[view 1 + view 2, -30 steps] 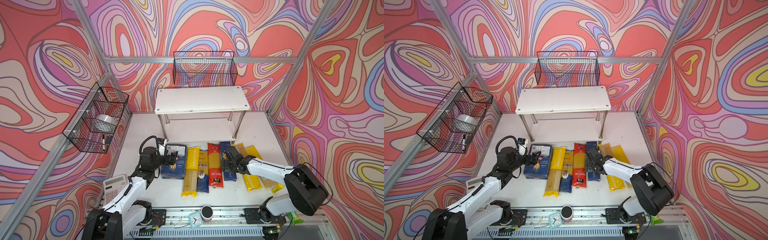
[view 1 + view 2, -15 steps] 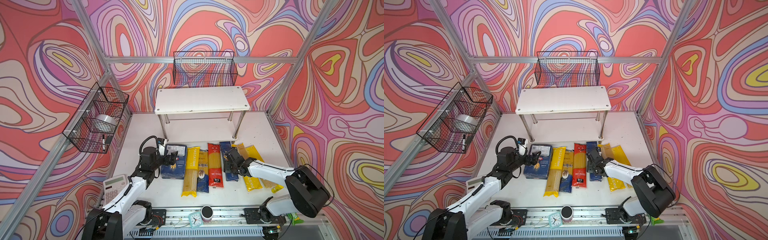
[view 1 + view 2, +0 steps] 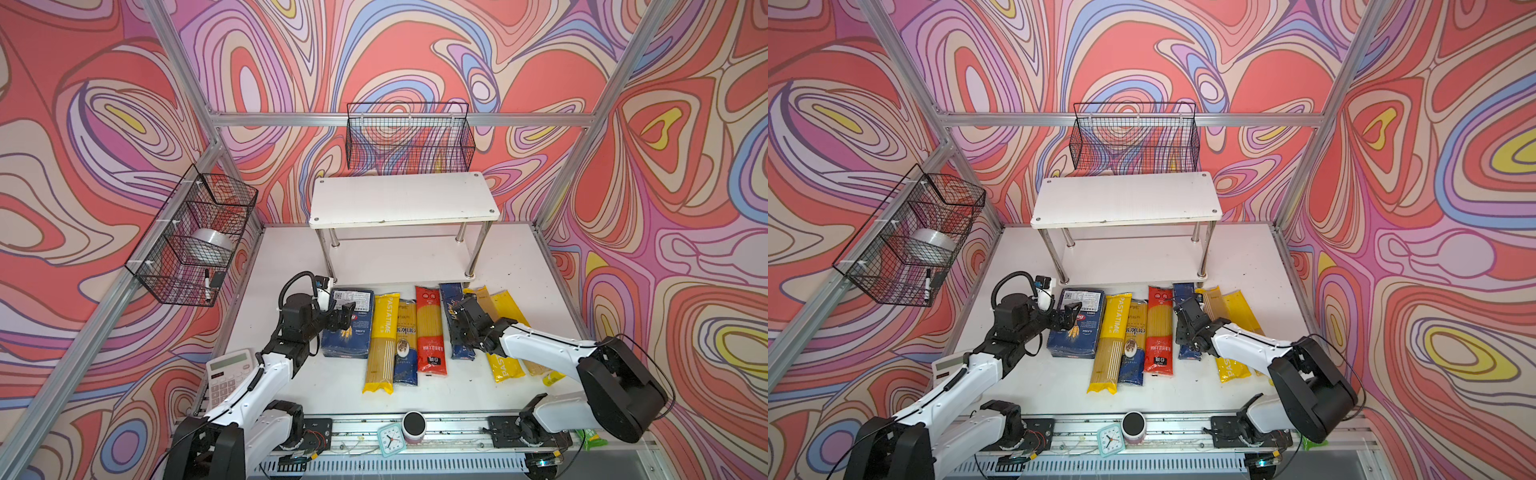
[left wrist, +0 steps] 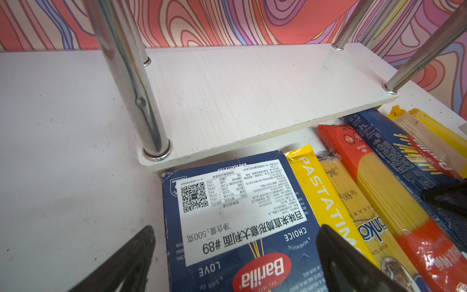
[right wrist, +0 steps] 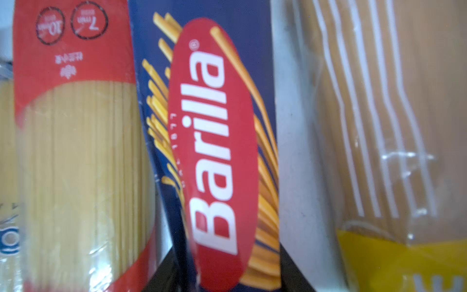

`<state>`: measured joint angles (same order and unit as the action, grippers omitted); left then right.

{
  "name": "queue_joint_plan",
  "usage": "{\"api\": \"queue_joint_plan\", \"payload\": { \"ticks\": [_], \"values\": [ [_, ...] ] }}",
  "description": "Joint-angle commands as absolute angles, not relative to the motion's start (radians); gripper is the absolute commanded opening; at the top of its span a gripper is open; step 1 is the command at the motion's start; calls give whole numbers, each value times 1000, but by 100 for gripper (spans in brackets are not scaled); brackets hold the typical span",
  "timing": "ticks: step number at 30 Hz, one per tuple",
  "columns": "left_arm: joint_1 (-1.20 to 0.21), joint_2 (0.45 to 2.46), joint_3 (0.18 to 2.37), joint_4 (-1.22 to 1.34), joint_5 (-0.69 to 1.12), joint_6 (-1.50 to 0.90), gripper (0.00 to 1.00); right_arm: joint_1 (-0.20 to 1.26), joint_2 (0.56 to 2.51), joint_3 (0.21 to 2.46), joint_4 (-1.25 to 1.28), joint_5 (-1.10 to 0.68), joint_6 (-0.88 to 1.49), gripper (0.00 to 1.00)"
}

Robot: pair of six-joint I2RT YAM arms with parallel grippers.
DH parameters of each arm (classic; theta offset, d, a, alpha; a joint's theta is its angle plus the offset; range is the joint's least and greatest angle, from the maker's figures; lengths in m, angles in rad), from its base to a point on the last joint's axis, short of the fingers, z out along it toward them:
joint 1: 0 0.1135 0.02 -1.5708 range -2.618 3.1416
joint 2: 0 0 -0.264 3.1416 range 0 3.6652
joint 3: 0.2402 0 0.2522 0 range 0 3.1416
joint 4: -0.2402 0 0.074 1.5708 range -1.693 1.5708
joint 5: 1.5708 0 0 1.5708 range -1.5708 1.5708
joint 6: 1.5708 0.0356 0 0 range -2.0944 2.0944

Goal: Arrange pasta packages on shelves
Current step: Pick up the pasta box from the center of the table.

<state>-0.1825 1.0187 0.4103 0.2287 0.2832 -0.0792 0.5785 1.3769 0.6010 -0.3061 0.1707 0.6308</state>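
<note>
The pasta packages lie in a row on the table in front of the white two-tier shelves [image 3: 403, 199] [image 3: 1125, 195], and both boards are bare. My left gripper [image 3: 340, 318] [image 4: 240, 252] hovers open over the wide Barilla box [image 3: 349, 332] [image 4: 240, 215], one finger over each long side. My right gripper [image 3: 460, 330] [image 5: 227, 273] points down, shut on the slim Barilla box [image 3: 453, 297] [image 5: 214, 126], with fingers against both long edges. Between the boxes lie a yellow PASTATIME bag [image 3: 382, 345], a dark blue bag [image 3: 405, 345] and a red bag [image 3: 430, 332]. Two more yellow bags [image 3: 505, 307] lie under my right arm.
One black wire basket [image 3: 409, 137] hangs behind the shelves, and another [image 3: 195, 237] on the left wall holds a tape roll. A calculator [image 3: 228, 374] sits at the front left. A clock [image 3: 390, 440] and a can [image 3: 414, 426] stand on the front rail, with a green packet [image 3: 590, 436] at the front right.
My right gripper's jaws have narrowed onto the slim Barilla box and the wrist has shifted slightly. The left arm and the packages have not moved.
</note>
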Motion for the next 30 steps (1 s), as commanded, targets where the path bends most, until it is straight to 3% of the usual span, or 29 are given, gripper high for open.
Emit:
{"api": "queue_joint_plan", "payload": {
  "ticks": [1,8,19,30],
  "values": [
    [-182,1026,438,230,278,-78,100,585,1339,563,-339,148,649,39],
    [-182,1033,445,225,272,-81,100,588,1321,579,-361,121,617,33],
    [-183,1037,446,226,280,-79,100,600,1114,598,-453,76,618,31],
    [-183,1039,449,222,288,-75,100,614,1030,675,-574,27,580,27]
  ]
}}
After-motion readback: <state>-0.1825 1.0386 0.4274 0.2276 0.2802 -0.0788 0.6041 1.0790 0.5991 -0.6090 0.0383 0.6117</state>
